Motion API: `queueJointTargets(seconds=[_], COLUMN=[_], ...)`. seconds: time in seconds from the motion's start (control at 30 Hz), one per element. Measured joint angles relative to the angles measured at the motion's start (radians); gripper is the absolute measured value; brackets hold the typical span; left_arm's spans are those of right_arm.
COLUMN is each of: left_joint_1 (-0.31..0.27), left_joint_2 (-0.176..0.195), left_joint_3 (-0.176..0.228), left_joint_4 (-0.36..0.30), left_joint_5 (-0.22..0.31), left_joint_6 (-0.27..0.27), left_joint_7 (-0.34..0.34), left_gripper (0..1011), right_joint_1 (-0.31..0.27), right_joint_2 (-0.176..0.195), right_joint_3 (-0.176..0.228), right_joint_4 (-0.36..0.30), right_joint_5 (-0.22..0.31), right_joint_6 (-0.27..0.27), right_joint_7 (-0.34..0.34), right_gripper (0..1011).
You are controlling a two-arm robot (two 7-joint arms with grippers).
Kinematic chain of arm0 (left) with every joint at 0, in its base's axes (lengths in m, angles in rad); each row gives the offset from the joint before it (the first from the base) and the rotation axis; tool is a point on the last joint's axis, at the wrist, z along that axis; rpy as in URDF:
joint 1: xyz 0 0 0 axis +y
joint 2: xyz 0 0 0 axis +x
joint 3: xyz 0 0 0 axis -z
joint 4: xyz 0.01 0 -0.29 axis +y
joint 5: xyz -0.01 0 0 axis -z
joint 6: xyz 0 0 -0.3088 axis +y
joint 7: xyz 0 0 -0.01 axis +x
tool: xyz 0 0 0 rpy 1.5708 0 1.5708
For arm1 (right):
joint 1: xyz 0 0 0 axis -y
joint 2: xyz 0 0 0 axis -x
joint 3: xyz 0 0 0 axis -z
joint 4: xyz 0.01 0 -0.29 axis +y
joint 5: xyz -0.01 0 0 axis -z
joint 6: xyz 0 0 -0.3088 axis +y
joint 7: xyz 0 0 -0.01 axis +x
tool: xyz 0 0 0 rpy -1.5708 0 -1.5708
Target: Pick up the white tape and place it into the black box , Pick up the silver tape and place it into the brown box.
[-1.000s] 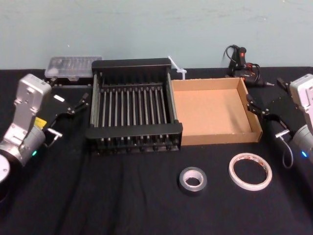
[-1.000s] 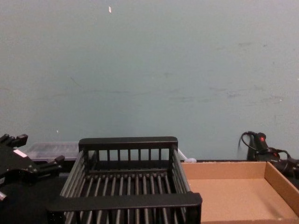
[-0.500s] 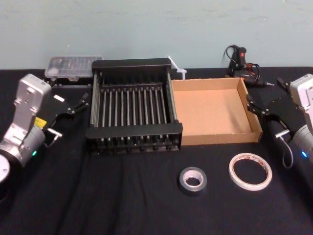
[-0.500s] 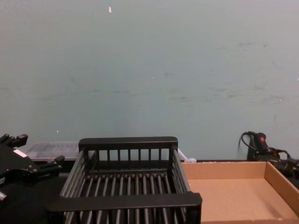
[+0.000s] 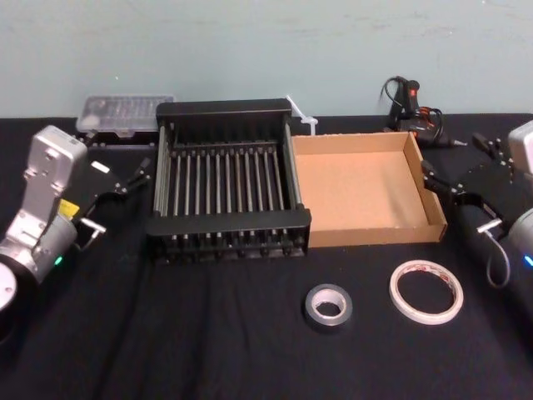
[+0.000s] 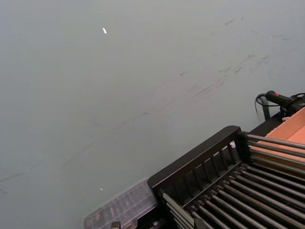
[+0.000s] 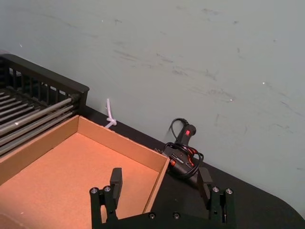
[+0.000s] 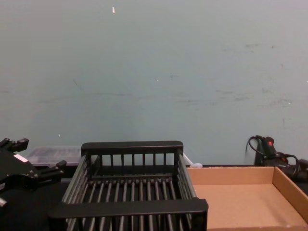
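White tape roll (image 5: 425,291) with red print is lying flat on the black tablecloth (image 5: 191,333), just in front of the shallow brown cardboard tray (image 5: 375,236). Dark grey-silver tape roll (image 5: 328,306) is near it, to its left. Black slatted plastic basket (image 5: 229,222) touches the tray. Left gripper (image 5: 117,160) and right gripper (image 7: 159,180) flank them, both spread wide, holding nothing. Pale green wall (image 5: 266,42) behind.

Right hand (image 7: 160,177): fingers spread wide, over the brown box's (image 7: 119,143) corner.
Brown box: just beside the black box (image 7: 43,83).
Glue gun (image 7: 183,152): on the worktop (image 7: 248,205), near that corner.
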Motion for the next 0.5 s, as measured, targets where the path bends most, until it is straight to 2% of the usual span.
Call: queueJointTargets(seconds=[0.2,0.37,0.4,0.5], left_joint_1=[0.000,0.000,0.000,0.000], left_joint_2=[0.000,0.000,0.000,0.000], left_joint_3=[0.000,0.000,0.000,0.000], left_joint_4=[0.000,0.000,0.000,0.000], left_joint_5=[0.000,0.000,0.000,0.000], left_joint_6=[0.000,0.000,0.000,0.000], left_joint_7=[0.000,0.000,0.000,0.000], left_gripper=[1001,1001,1001,1001], right_joint_1=[-0.057,-0.151,-0.151,-0.209], right_joint_2=[0.027,0.074,0.074,0.105], right_joint_3=[0.046,0.105,0.105,0.137], right_joint_4=[-0.082,-0.186,-0.186,-0.237], right_joint_5=[0.032,0.069,0.069,0.082], right_joint_6=[0.042,0.085,0.085,0.105], right_joint_7=[0.013,0.018,0.018,0.022], right_gripper=[1002,1002,1002,1002])
